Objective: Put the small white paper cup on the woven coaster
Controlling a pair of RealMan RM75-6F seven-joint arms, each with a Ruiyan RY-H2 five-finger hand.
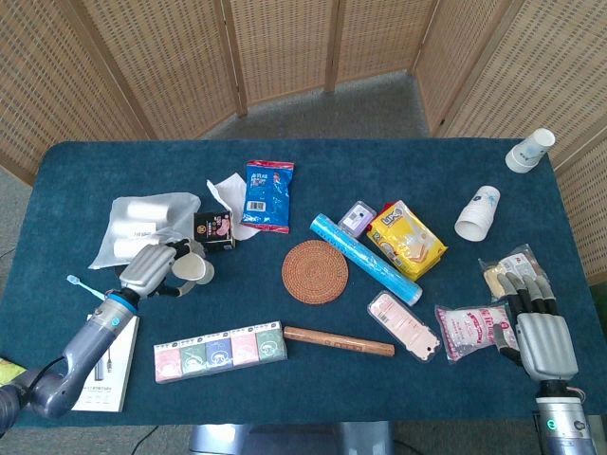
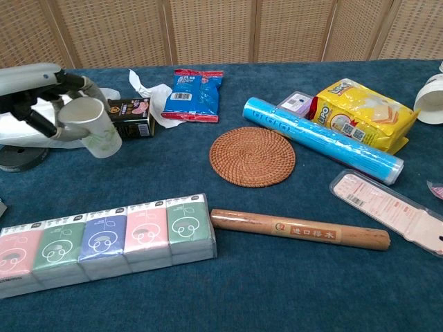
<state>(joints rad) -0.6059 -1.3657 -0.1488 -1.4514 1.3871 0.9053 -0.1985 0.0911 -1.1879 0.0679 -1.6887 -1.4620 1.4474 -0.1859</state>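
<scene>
My left hand (image 1: 152, 268) (image 2: 34, 104) grips the small white paper cup (image 1: 195, 271) (image 2: 93, 126), which has a green print. The cup is lifted off the cloth and tilted, mouth facing up and to the left in the chest view. The round woven coaster (image 1: 315, 271) (image 2: 252, 156) lies flat in the middle of the table, well to the right of the cup, with nothing on it. My right hand (image 1: 542, 336) hovers over the table's near right corner with fingers extended, holding nothing.
A black tin (image 2: 131, 115) sits just behind the cup. A row of tissue packs (image 2: 104, 242) and a wooden rolling pin (image 2: 299, 229) lie in front. A blue roll (image 2: 322, 140) and yellow snack bag (image 2: 363, 114) flank the coaster's right. Other paper cups (image 1: 477, 212) stand far right.
</scene>
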